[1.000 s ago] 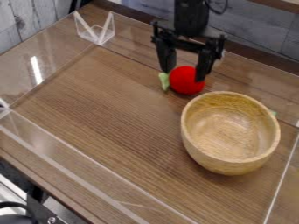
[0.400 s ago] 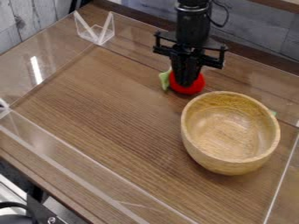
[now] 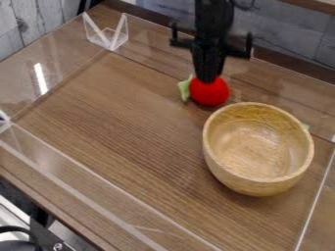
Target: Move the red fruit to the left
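One red fruit (image 3: 210, 91) sits on the worktop (image 3: 118, 127) just beyond the wooden bowl (image 3: 256, 184), and I read my end effector (image 3: 210, 71) as closed, fingertips together at the fruit's top, perhaps pinching a stem to carry it leftward, though I cannot confirm a hold.

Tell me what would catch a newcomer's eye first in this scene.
The bright red fruit near the back of the wooden table stands out, with the black claw pointing straight down and closed at its top. Just in front of it, to the right in the picture, sits a large pale wooden bowl with nothing inside.
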Action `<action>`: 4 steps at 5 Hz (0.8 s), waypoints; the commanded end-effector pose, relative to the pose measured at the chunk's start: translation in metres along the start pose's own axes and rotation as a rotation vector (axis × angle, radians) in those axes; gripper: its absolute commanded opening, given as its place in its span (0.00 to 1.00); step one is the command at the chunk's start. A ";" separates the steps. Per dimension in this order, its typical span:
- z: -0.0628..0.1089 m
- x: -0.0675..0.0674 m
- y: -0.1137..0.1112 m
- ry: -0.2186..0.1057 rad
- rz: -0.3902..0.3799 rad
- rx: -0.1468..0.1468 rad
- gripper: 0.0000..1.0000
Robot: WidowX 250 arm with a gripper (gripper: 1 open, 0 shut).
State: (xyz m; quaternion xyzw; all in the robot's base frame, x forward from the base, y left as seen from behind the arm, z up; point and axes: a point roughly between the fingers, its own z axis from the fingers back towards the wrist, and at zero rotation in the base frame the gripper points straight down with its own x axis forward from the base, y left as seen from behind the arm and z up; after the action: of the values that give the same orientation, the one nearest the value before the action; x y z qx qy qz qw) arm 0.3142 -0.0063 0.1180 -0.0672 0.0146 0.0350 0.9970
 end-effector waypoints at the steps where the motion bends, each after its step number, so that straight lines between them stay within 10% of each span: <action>1: 0.042 0.006 0.007 -0.112 0.016 -0.032 0.00; 2: 0.028 0.008 0.004 -0.098 0.011 -0.021 1.00; 4: -0.002 0.019 0.002 -0.063 -0.036 0.008 1.00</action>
State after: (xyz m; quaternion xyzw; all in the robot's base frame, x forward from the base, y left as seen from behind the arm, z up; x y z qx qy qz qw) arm 0.3230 -0.0030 0.0948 -0.0648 0.0198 0.0296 0.9973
